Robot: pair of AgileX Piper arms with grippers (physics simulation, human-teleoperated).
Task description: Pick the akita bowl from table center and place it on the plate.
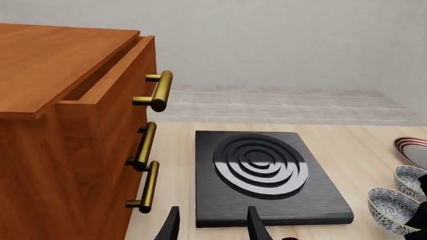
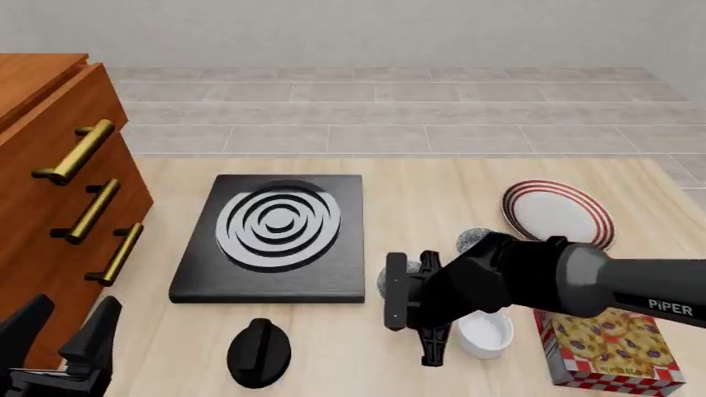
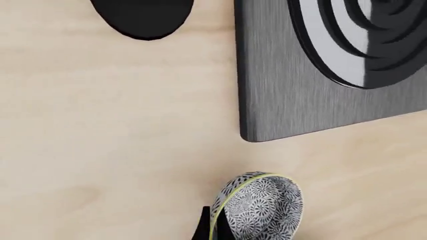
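The akita bowl [image 3: 259, 207], speckled grey-white with a yellow-green rim, is tilted on its side in the right wrist view, and one dark finger [image 3: 202, 227] presses its rim. In the front view only a sliver of this bowl [image 2: 408, 267] shows behind my right gripper [image 2: 403, 289], which is shut on it near the stove's front right corner. The left wrist view shows the same bowl [image 1: 392, 209] leaning against the dark arm. The red-striped plate [image 2: 557, 213] lies at the back right, apart from it. My left gripper [image 2: 64, 329] stands open at the front left, holding nothing.
A look-alike bowl [image 2: 474, 240] sits behind the right arm, and a white ramekin [image 2: 487, 335] sits under it. A black stove plate [image 2: 276, 236] lies centre-left with a black knob [image 2: 259, 351] in front. A wooden drawer cabinet [image 2: 55, 165] stands at the left, its top drawer ajar. A cookie box [image 2: 612, 347] lies at the front right.
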